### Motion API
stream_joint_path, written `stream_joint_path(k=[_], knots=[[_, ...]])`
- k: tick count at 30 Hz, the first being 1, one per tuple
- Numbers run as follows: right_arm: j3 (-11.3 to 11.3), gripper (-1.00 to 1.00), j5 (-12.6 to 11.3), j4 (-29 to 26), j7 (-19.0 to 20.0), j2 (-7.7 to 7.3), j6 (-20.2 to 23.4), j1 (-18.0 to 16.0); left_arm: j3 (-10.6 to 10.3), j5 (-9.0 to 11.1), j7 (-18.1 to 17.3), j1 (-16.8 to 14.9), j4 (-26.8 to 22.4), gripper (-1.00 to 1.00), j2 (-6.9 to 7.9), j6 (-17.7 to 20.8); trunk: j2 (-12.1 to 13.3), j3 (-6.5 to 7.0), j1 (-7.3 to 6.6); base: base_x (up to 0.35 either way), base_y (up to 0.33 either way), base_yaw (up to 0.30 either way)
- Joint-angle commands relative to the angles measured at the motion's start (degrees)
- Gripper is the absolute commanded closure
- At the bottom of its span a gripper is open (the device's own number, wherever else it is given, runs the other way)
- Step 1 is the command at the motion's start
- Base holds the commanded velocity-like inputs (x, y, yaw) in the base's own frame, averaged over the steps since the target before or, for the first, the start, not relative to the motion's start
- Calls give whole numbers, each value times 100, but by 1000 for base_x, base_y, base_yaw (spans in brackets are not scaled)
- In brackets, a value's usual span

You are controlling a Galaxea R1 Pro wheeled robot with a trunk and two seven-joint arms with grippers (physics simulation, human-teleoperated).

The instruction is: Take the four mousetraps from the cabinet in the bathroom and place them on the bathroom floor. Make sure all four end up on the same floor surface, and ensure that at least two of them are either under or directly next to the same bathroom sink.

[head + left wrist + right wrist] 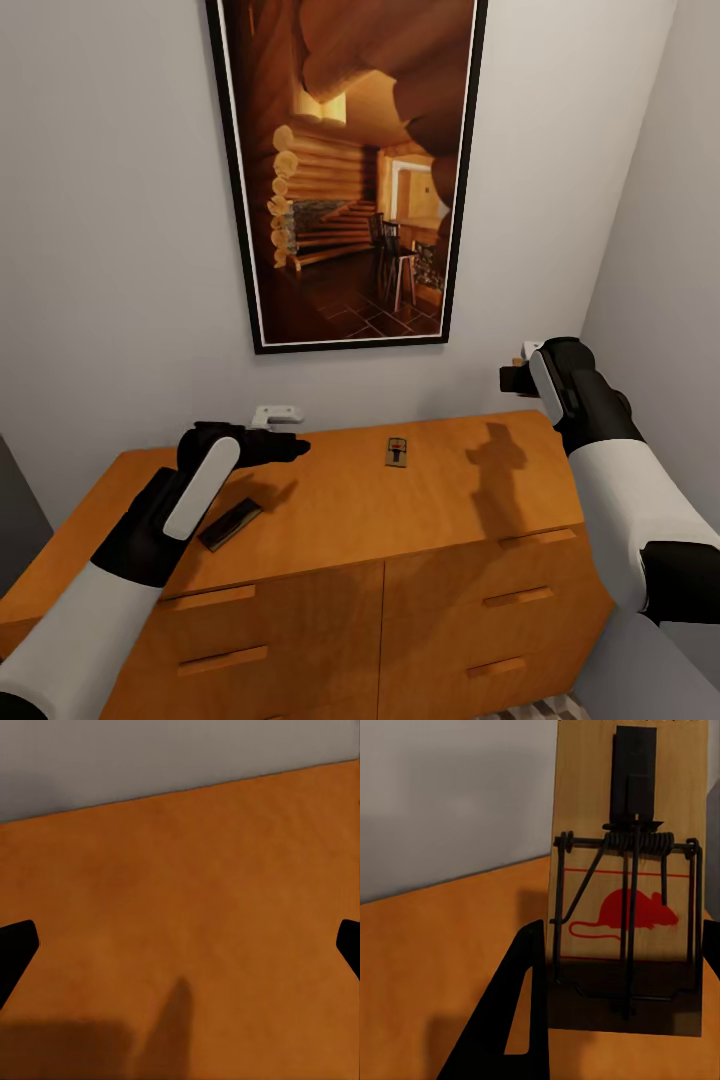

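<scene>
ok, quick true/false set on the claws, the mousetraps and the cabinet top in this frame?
1. The right claw holds a tan wooden mousetrap with a red mouse print. True.
2. The left claw grips a trap. False: its fingers are spread over bare orange-brown wooden cabinet top.
3. A second small mousetrap lies on the cabinet top. True.
4. The dark flat rectangular object sits on the floor. False: it lies on the cabinet top, near the left arm.
5. A mirror hangs above the cabinet. False: it is a black-framed log-cabin picture.

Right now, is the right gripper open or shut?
Shut on a mousetrap: in the right wrist view its dark fingers flank the board, lifted above the cabinet.
</scene>
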Motion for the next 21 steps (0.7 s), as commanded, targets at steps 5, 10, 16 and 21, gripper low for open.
stream_joint_path(k=[5,10,16,21], knots=[[5,100,-46,-4,-41,0,19,-4,-14,63,60,-6,-6,-100,78,8,-4,-7,0,-146,0,0],[8,100,-44,-4,-40,0,19,-4,-15,68,60,-6,-6,-100,187,8,-4,-7,0,-296,0,0],[8,100,-51,0,-41,7,19,-4,-14,69,60,-6,-6,-100,232,8,-4,-7,0,-330,0,0],[8,100,-52,12,-41,5,19,-4,-14,67,60,-6,-6,-100,244,8,-4,-7,0,-160,0,0]])
